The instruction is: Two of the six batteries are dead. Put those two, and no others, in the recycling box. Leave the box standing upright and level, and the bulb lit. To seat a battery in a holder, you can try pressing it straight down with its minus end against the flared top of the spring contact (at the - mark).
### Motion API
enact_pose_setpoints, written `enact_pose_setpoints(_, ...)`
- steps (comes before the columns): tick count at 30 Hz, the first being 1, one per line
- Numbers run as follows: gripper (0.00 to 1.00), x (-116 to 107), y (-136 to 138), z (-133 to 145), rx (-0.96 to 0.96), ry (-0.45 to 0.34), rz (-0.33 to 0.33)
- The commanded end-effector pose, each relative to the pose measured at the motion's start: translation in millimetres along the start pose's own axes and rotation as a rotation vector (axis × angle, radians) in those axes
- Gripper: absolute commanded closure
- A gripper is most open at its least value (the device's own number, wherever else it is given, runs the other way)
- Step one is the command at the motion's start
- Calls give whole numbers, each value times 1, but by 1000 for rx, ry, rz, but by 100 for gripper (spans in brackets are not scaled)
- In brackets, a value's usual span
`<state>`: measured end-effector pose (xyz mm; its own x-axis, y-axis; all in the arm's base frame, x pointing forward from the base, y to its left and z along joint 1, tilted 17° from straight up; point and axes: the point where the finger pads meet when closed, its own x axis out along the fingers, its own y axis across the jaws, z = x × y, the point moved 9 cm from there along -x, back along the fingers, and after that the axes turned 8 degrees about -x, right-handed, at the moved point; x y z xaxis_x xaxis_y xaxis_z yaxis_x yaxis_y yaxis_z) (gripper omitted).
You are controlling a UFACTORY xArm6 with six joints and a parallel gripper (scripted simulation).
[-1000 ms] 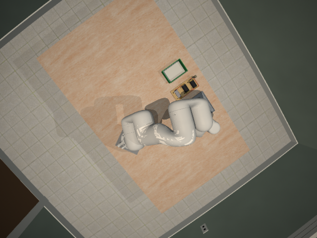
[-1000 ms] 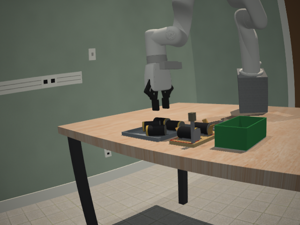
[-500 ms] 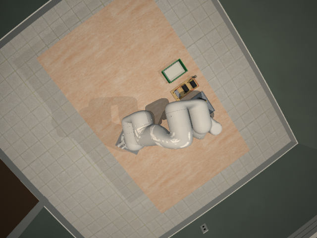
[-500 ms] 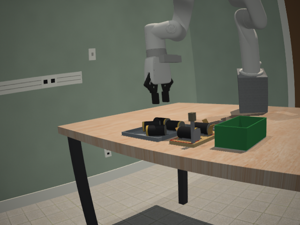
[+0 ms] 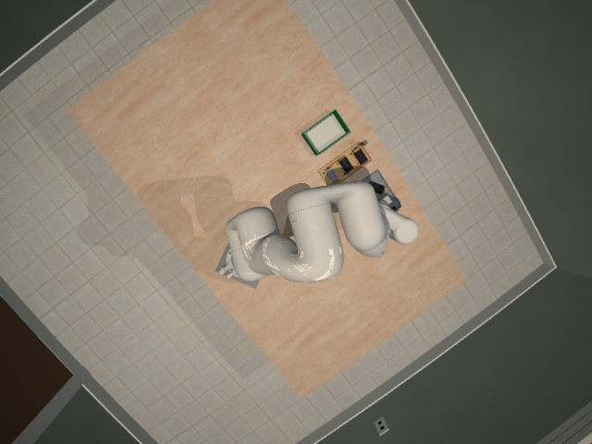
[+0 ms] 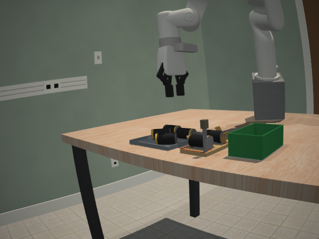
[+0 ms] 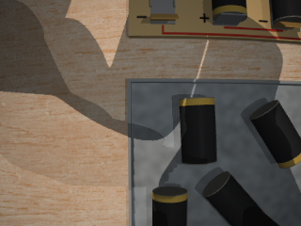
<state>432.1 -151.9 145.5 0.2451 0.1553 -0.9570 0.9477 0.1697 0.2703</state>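
Half-open and empty, my gripper (image 6: 175, 90) hangs above four black batteries (image 5: 377, 187) (image 6: 166, 139) (image 7: 198, 137) lying in a gray tray (image 5: 397, 206) (image 6: 168, 148) (image 7: 129, 151) below me. Likely rigid, dense and apt to roll, each calls for a mid-barrel grip across its sides. Beyond my tray-side perch sit the battery holder (image 5: 323, 172) (image 6: 206, 154) (image 7: 141, 27), then the green recycling box (image 5: 315, 153) (image 6: 244, 145).

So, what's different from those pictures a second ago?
The gripper has risen higher above the table and drifted slightly to the right in the exterior view. It has picked up and let go of nothing; its fingers stand apart with nothing between them. The batteries, the tray and the green box look unmoved.
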Motion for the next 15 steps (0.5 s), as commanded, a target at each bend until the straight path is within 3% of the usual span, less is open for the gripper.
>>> enact_pose_setpoints(1, 49, -3, 21, -43, 2, -7, 0)
enact_pose_setpoints(15, 49, -3, 25, -51, -19, -7, 0)
